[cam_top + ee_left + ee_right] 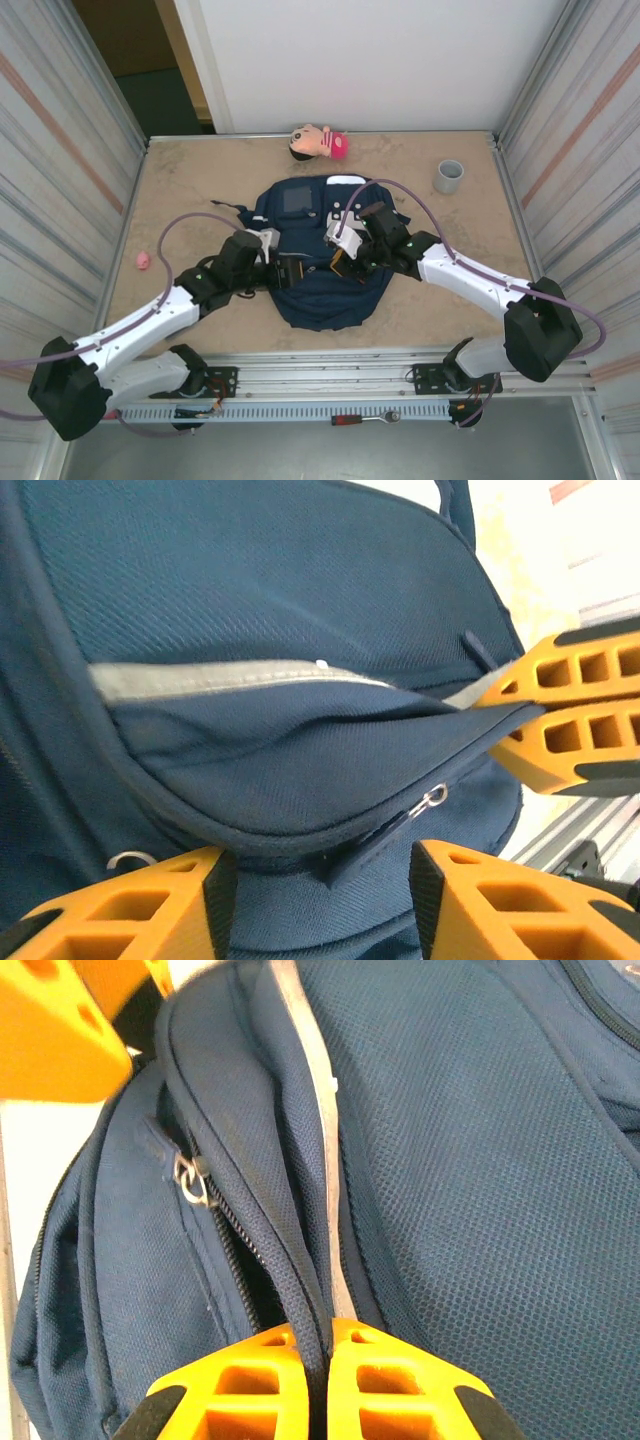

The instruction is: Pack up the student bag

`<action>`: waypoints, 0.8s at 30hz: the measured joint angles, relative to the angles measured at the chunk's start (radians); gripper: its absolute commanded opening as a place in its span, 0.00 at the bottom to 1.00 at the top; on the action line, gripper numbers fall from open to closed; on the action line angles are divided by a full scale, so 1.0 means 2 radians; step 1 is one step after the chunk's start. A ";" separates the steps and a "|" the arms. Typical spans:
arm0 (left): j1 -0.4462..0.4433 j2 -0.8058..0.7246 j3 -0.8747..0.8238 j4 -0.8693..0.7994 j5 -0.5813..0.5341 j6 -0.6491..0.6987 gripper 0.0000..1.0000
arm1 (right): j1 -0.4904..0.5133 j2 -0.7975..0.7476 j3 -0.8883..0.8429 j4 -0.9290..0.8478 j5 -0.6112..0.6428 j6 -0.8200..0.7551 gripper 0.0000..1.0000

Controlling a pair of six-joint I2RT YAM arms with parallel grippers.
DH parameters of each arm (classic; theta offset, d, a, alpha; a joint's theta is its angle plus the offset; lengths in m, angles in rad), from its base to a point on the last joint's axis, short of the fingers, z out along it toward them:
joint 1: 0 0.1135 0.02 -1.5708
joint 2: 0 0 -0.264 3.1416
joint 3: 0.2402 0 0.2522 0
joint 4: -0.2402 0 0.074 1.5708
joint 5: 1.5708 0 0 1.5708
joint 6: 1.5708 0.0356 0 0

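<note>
The student bag (322,292), navy with a grey stripe, lies flat mid-table between both arms. My left gripper (284,268) sits at its left side. In the left wrist view it (320,900) is open, and the dark zipper pull (385,840) with its metal ring hangs between the orange fingers, touching neither. My right gripper (346,258) is over the bag's middle. In the right wrist view it (320,1360) is shut on the bag's zipper-edge flap (290,1260), lifting it beside a dark gap in the opening. The slider ring (192,1182) lies left of that flap.
A doll with pink clothes lies at the back of the table. At the back right stands a grey cup (449,176), and a small pink object (143,260) rests by the left wall. A ratchet tool (365,419) lies on the front rail.
</note>
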 measured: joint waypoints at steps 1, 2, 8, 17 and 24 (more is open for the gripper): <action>-0.004 0.006 0.002 0.000 0.003 0.003 0.50 | 0.000 0.000 0.002 0.000 -0.002 0.000 0.00; -0.008 0.010 0.004 0.000 0.006 0.006 0.51 | 0.000 0.000 0.003 0.000 -0.004 0.000 0.00; -0.021 0.022 0.008 0.004 0.010 0.018 0.50 | -0.002 0.000 0.004 -0.001 -0.008 0.004 0.00; -0.025 0.051 0.018 0.021 0.013 0.031 0.30 | -0.006 0.000 0.005 -0.001 -0.009 0.020 0.00; -0.034 0.059 0.022 0.038 0.022 0.039 0.06 | -0.010 0.000 0.008 -0.006 -0.009 0.029 0.00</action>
